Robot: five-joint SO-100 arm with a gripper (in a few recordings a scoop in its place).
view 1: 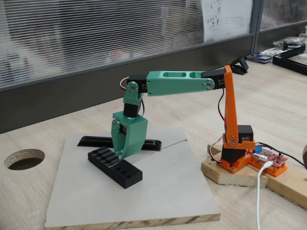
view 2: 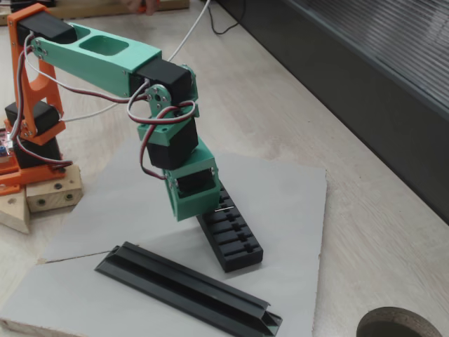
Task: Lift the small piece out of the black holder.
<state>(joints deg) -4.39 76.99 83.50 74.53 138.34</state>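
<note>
On one black holder (view 2: 231,235), one gripper (view 2: 200,207) touches down.

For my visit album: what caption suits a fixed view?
Green claw lowered onto the black holder on a grey board.

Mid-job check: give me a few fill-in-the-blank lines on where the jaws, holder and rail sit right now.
1. The gripper is lowered onto the black holder, whose top carries a row of crosswise ____.
2. The holder and the long black rail both lie on a flat ____ board.
3. The links nearest the gripper are green; the link rising from the base is ____.
4. In a fixed view, a thin silver piece shows at the jaws' ____ edge.

Missing words: slots; grey; orange; lower
</note>
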